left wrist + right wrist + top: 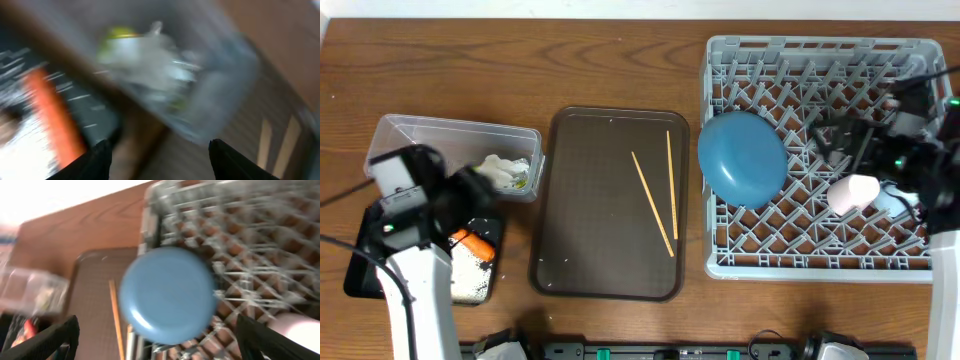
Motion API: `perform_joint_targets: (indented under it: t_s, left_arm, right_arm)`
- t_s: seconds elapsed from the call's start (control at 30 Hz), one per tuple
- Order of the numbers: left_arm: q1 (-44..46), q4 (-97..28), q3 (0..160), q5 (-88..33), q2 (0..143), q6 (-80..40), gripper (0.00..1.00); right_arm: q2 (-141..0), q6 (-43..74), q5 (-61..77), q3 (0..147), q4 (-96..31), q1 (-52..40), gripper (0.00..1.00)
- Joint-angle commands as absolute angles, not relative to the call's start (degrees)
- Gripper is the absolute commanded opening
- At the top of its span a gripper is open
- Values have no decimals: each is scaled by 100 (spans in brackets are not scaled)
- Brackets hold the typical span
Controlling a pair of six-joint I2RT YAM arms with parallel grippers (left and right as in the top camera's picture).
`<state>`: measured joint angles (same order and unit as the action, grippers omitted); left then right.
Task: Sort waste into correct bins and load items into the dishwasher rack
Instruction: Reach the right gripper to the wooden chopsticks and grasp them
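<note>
Rice and the carrot lie in the black tray nearest the robot. The wrapper sits in the tub just behind it, so the waste looks sorted. I can make out the food scraps. The left end effector hangs above where tray and tub meet, fingers spread and empty.

Further along, the brown tray carries only the two chopsticks, lying loose and near each other; they seem to be the load left to move. The rack holds the plate at its left side, apparently leaning among the pegs. It also holds the pink cup on its side, nearer the right wall. The right end effector is released above the rack, gripping nothing; what lies under that arm is hidden.

The desk is brown wood grain, bare around the containers. Beyond its far edge only a pale, overexposed strip shows, so nothing of the room can be told.
</note>
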<state>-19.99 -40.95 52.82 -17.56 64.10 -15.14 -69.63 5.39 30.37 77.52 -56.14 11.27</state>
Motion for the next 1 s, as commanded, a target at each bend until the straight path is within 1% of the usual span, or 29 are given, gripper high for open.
perform_joint_targets:
  t_s: [0.0,0.1,0.17,0.3,0.5,0.53,0.57,0.6,0.7,0.77,0.83,0.87,0.97]
  left_arm:
    - [-1398,-4152,5459,-2274,6178,-290,64]
    - [-893,-4226,5459,-1667,6136,-213,64]
    - [-720,-4303,5459,-1490,6134,-213,64]
    - [-668,-4436,5459,-1485,6134,-215,64]
    - [-668,-4665,5485,-1358,6069,-215,65]
    - [-668,-4668,5485,-1315,6066,-215,70]
    - [-668,-4692,5485,-1253,6064,-215,79]
    - [-668,-4731,5485,-1184,6064,-215,98]
    - [-668,-4866,5483,-939,6064,-215,98]
    - [-668,-4908,5483,-937,6064,-215,98]
    - [-668,-4936,5483,-937,6066,-215,98]
    - [-668,-4945,5483,-937,6064,-215,98]
    - [-668,-4943,5483,-937,6066,-215,98]
  right_arm:
    - [-6893,303,3074,7793,-5605,537,92]
    - [-6904,429,2630,7793,-5546,-202,92]
    - [-6956,602,2176,7793,-5465,-792,91]
    - [-7210,867,1332,7793,-5262,-1850,88]
    - [-8184,1221,777,7793,-4703,-3242,83]
    - [-8433,1334,652,7793,-4598,-3446,81]
    - [-8646,1398,545,7793,-4515,-3599,78]
    - [-8901,1463,403,7793,-4431,-3763,74]
    - [-9542,1699,12,7795,-4298,-4073,66]
    - [-9915,1815,-19,7795,-4230,-4180,63]
    - [-10250,2047,-23,7795,-4143,-4263,56]
    - [-10418,2200,-21,7795,-4058,-4296,54]
    - [-10798,2449,27,7795,-3771,-4338,54]
